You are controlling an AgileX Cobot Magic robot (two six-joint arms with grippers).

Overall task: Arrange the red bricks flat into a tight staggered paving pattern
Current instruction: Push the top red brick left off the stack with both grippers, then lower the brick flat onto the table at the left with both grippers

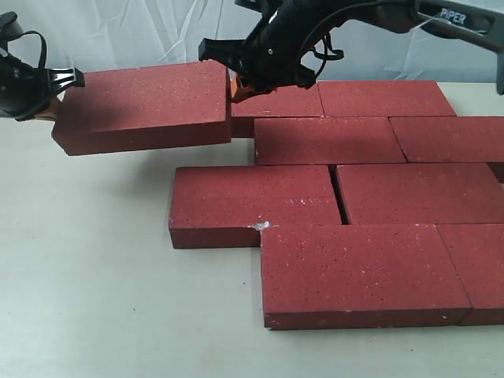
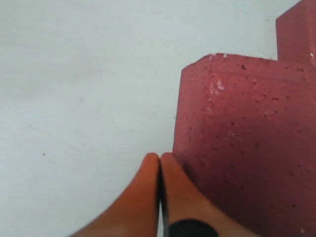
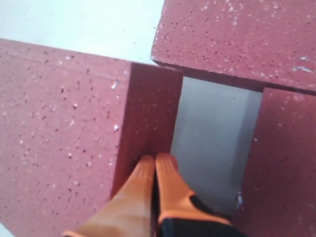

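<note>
One red brick sits raised over the desk, its long axis running left-right, pressed endwise between the clenched left pincer and the clenched right pincer, just beside the laid bricks

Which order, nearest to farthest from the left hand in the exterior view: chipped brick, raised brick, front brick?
1. raised brick: at the left, its left end touching the left hand.
2. chipped brick: left end of the second row from the front.
3. front brick: front row, further right.
</note>
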